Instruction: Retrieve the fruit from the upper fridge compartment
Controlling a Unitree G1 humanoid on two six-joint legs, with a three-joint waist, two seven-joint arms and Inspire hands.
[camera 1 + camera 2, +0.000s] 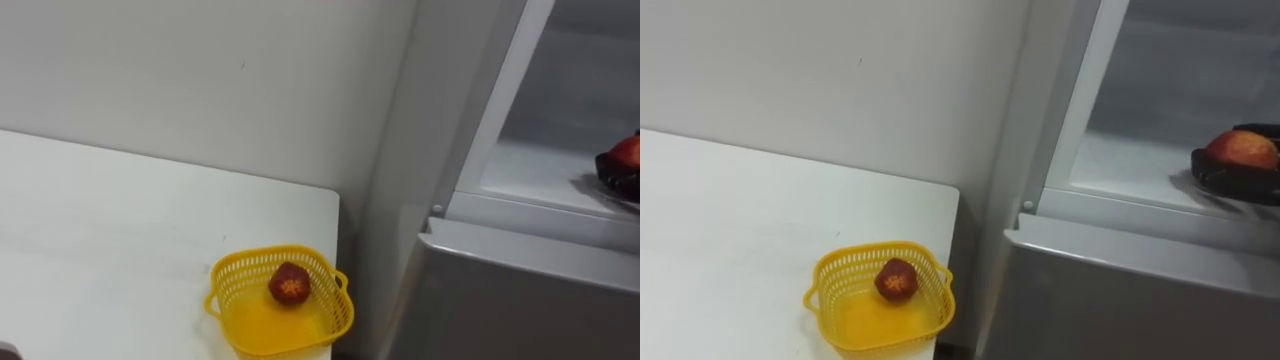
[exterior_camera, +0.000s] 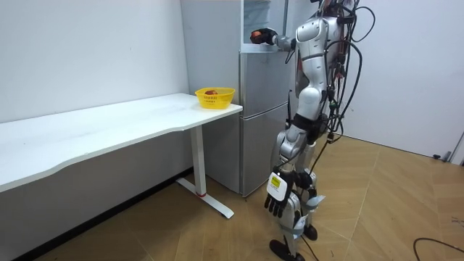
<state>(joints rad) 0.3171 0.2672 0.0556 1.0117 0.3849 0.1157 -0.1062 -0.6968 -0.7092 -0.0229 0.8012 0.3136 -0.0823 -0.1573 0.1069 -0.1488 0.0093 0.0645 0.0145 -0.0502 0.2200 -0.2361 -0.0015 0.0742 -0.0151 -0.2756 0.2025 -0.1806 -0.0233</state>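
A red apple (image 1: 1243, 148) lies in my dark right hand (image 1: 1230, 178), whose fingers curl round it from below, just above the white shelf (image 1: 1120, 165) of the open upper fridge compartment. In the room view I stand upright before the grey fridge (image 2: 257, 109), my right hand (image 2: 262, 35) stretched into its top part below head height. My left hand (image 2: 276, 194) hangs by my thigh with relaxed fingers.
A yellow basket (image 1: 845, 318) with one dark red fruit (image 1: 896, 280) stands at the corner of the white table (image 1: 730, 230), next to the fridge. The lower fridge door (image 1: 1120, 300) is closed. A white wall runs behind the table.
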